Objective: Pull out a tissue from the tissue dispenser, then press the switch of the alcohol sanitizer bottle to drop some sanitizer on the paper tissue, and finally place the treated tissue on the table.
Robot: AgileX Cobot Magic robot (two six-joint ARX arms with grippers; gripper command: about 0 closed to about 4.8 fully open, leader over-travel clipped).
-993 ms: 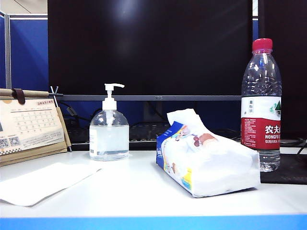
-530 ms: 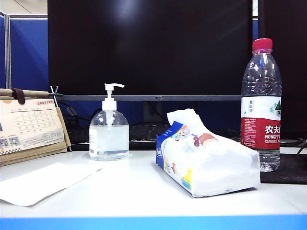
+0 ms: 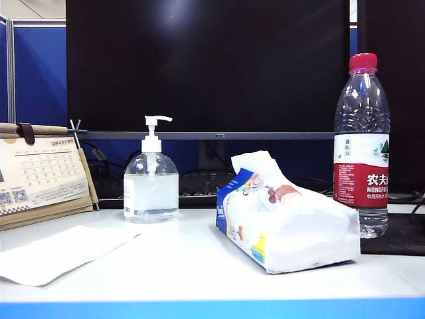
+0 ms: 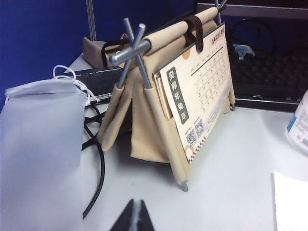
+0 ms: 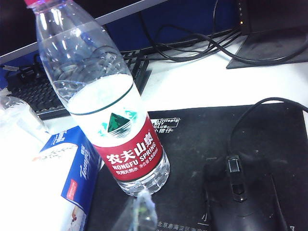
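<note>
A white tissue [image 3: 60, 252] lies flat on the table [image 3: 199, 272] at the front left; its corner [image 4: 291, 202] shows in the left wrist view. Behind it stands the alcohol sanitizer bottle [image 3: 151, 186], with the switch [image 3: 157, 121] on top. The tissue dispenser [image 3: 285, 226] lies right of centre, a sheet [image 3: 255, 161] sticking up from its slot. Neither gripper appears in the exterior view. My left gripper [image 4: 137, 211] is shut and empty above the table, in front of the desk calendar. My right gripper [image 5: 143, 208] is shut and empty, well short of the water bottle and the dispenser [image 5: 57, 187].
A desk calendar [image 3: 40, 176] stands at the far left, a red-labelled water bottle [image 3: 362, 146] at the right on a black mouse pad [image 5: 192, 144] with a mouse [image 5: 243, 192]. A keyboard [image 4: 269, 77] and cables lie behind, and a white bag [image 4: 41, 144] is at the left, beside the calendar.
</note>
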